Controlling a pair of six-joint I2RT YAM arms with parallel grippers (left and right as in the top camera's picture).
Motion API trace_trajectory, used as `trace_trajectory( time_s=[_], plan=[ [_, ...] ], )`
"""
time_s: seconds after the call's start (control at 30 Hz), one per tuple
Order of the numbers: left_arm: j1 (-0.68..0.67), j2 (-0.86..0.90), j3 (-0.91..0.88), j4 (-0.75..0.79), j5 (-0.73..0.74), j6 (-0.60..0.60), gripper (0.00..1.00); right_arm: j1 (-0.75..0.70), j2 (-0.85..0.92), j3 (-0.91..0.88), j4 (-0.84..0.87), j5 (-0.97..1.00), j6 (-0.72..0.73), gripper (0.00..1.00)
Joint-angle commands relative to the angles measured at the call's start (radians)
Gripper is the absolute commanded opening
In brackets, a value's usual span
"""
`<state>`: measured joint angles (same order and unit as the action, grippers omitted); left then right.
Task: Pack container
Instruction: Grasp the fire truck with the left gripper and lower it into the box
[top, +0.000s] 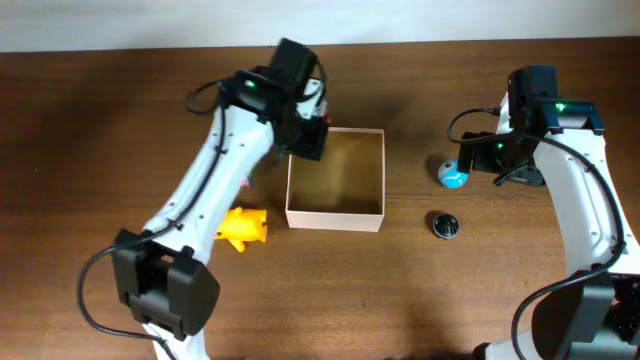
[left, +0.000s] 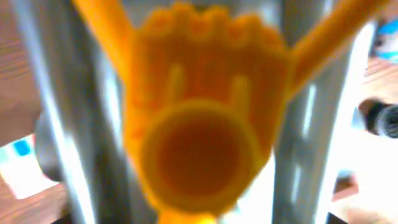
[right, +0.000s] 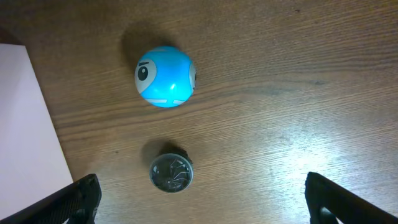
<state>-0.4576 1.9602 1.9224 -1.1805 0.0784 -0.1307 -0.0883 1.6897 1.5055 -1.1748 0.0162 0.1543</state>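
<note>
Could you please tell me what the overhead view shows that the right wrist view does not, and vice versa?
Only the overhead view shows the left arm, the yellow toy and the container's tan inside. Only the right wrist view shows the eye marking on the blue ball and the right gripper's jaws spread wide. Both show the ball, the small round dark object, the container's white wall and the wooden table.

One square white-walled container (top: 335, 218), one blue ball (top: 454, 176) with an eye marking, one small dark round disc (top: 446, 224), one yellow toy (top: 243, 227) on the desk (top: 100, 150), one blurred orange toy (left: 199, 124)
</note>
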Motion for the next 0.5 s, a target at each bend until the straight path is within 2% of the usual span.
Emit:
trace_trajectory(
  time_s=[0.0, 0.27, 0.47],
  plan=[
    [-0.070, 0.025, -0.006, 0.031, -0.002, -0.119, 0.40, -0.005, 0.000, 0.020, 0.000, -0.009, 0.004, 0.99],
    [-0.168, 0.173, -0.027, 0.100, -0.056, -0.300, 0.41, -0.005, 0.000, 0.020, 0.000, -0.009, 0.004, 0.99],
    [-0.183, 0.261, -0.027, 0.182, -0.056, -0.343, 0.40, -0.005, 0.000, 0.020, 0.000, -0.009, 0.004, 0.99]
  ],
)
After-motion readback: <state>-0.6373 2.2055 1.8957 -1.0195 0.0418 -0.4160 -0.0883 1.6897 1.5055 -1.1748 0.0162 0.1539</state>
